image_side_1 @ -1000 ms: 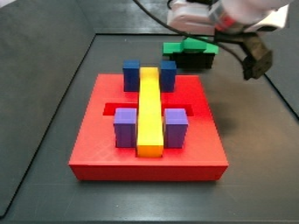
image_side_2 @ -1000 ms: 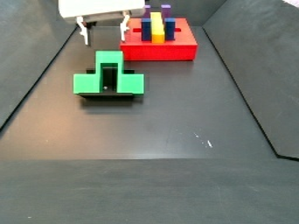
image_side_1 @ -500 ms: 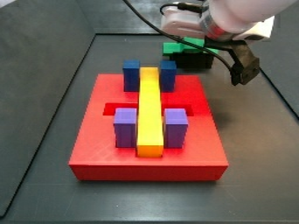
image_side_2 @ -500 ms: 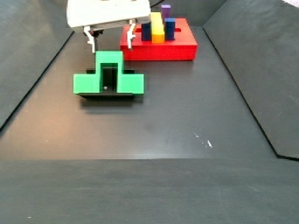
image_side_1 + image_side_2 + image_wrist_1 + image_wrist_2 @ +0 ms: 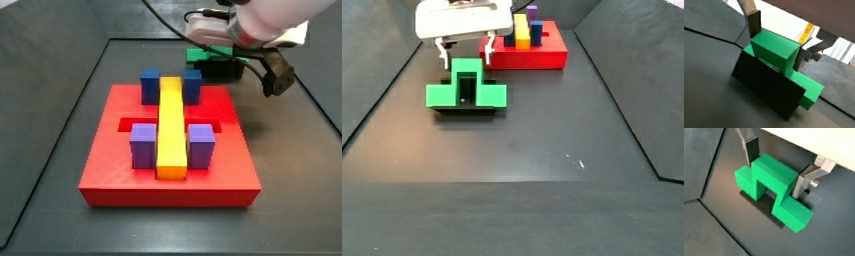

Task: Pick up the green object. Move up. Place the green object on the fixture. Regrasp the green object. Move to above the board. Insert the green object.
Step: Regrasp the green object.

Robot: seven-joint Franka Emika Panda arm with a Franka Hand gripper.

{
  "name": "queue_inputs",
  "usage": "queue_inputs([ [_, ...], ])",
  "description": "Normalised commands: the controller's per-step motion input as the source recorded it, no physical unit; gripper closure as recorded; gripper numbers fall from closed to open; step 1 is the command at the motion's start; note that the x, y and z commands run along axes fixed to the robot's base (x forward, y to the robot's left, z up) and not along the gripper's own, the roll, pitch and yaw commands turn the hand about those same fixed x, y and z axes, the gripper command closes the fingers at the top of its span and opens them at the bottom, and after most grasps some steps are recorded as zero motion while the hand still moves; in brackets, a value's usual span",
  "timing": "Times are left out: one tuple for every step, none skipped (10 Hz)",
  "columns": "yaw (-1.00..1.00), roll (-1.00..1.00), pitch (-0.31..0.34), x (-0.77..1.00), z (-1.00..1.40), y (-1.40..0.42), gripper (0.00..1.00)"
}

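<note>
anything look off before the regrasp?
Nothing stands out. The green object sits square on the fixture; the gripper is open, fingers flanking its stem. Blocks on the board look orderly.

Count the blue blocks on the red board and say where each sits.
2. The blue blocks stand at the board's end nearest the fixture: one blue block and another blue block flank the yellow bar. The gripper straddles the green object.
</note>
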Motion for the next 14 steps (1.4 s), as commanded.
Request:
queue_inputs([
  [0.00, 0.00, -0.086, 0.00, -0.13, 0.14, 0.00],
  [0.04, 0.00, -0.069, 0.00, 0.03, 0.00, 0.00],
  [0.00, -0.09, 0.000, 0.00, 0.00, 0.02, 0.00],
  [0.00, 0.01, -0.009, -0.01, -0.19, 0.00, 0.00],
  [0.00, 0.02, 0.000, 0.00, -0.05, 0.00, 0.00],
  [0.00, 0.01, 0.000, 0.00, 0.00, 0.00, 0.00],
  [0.00, 0.09, 0.000, 0.00, 0.00, 0.00, 0.00],
  [0.00, 0.09, 0.000, 0.00, 0.00, 0.00, 0.00],
  [0.00, 0.00, 0.000, 0.00, 0.00, 0.00, 1.00],
  [0.00, 0.00, 0.000, 0.00, 0.00, 0.00, 1.00],
  [0.00, 0.00, 0.000, 0.00, 0.00, 0.00, 1.00],
  [0.00, 0.00, 0.000, 0.00, 0.00, 0.00, 1.00],
  [0.00, 0.00, 0.000, 0.00, 0.00, 0.00, 1.00],
  [0.00, 0.00, 0.000, 0.00, 0.00, 0.00, 1.00],
])
